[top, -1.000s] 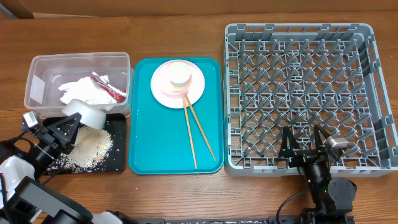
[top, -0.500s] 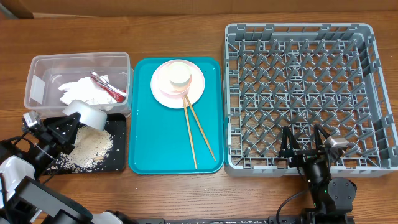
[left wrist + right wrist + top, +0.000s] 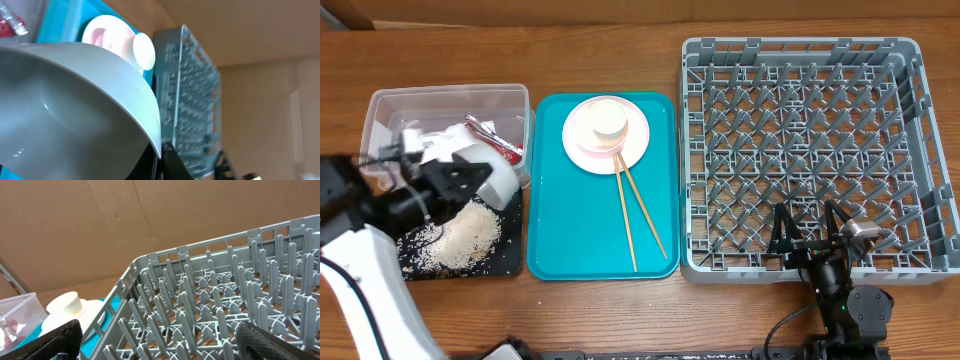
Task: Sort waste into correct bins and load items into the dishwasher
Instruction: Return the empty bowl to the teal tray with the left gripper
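**Left claw** [image 3: 468,180]: clenched on the rim of the pale bowl [image 3: 492,178]. In the wrist view the bowl wall runs down between the fingers. The bowl is tipped on its side, and the part of its inside that shows carries no grains.

**Directly under the claw:** black tray [image 3: 512,258] with the rice [image 3: 460,238] heaped in it.

**Just behind the claw:** clear tub [image 3: 450,92] holding the napkin [image 3: 442,142] and the red wrapper [image 3: 492,136].

**Judgement:** the rice looks dumped, so the step in hand is carrying the bowl to the teal tray.
- A pinch on a thin rim lets a bowl swing, so grip firmly and move slowly.
- Raise the bowl above the tub wall before going sideways.

**To the claw's right, near:** teal tray [image 3: 570,225] with the chopsticks [image 3: 630,215] lying loose, and the cup [image 3: 605,120] stacked on the pink plate [image 3: 636,142]. Keep well clear of that stack.

**Far right of the claw:** grey rack [image 3: 800,48], no dishes in it.
- Lower the bowl onto the teal tray and release only once it rests there.
- The right claw [image 3: 810,235] sits at the rack's near edge, fingers spread and holding nothing. Keep the bowl away from it.
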Robot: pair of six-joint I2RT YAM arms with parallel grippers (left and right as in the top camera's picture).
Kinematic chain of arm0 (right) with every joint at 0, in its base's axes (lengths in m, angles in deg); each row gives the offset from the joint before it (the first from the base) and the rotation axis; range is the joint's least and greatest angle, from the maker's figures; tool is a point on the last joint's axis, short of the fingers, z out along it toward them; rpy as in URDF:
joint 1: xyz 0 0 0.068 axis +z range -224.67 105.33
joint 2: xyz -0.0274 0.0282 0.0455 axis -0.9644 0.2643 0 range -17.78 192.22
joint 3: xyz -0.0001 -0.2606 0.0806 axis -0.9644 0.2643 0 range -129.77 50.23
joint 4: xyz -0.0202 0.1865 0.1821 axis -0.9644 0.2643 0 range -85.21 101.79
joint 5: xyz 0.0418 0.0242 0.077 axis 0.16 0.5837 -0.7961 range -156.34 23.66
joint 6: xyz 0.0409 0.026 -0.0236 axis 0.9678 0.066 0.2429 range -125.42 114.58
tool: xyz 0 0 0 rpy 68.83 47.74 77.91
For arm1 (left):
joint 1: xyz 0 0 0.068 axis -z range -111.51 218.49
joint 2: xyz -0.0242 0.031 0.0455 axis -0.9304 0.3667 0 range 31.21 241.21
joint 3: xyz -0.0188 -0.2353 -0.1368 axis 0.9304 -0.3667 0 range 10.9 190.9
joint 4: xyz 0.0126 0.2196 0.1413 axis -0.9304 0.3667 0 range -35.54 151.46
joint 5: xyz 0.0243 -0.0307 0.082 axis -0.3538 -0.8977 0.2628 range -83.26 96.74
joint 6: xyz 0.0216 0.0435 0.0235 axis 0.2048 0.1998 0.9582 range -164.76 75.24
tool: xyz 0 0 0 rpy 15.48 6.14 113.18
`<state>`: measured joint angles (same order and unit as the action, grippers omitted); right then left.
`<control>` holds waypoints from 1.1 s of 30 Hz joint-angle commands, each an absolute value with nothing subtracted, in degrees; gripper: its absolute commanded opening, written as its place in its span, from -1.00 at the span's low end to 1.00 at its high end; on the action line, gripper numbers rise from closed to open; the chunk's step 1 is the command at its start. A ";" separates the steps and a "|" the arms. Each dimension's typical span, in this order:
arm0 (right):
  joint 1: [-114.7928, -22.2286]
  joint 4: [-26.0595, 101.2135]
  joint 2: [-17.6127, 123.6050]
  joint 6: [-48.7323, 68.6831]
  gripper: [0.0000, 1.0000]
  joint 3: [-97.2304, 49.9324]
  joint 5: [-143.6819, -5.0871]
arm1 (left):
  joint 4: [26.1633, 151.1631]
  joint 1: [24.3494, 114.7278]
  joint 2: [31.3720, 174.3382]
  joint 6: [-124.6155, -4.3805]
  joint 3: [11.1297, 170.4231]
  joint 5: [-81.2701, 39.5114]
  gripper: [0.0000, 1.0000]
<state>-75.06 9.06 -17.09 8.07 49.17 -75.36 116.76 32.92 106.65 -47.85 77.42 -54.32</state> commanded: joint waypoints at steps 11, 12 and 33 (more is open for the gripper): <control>-75.41 11.62 -17.46 16.07 1.00 40.93 -76.49 | 115.78 70.69 105.36 -60.29 78.86 -12.84 -0.92; -75.41 13.65 -17.18 16.07 0.99 39.00 -76.45 | 115.14 72.72 106.17 -61.23 78.86 -11.37 -0.92; -75.38 59.07 25.75 15.66 1.00 -8.14 -85.96 | 109.72 88.19 131.19 -69.10 78.86 2.70 -0.92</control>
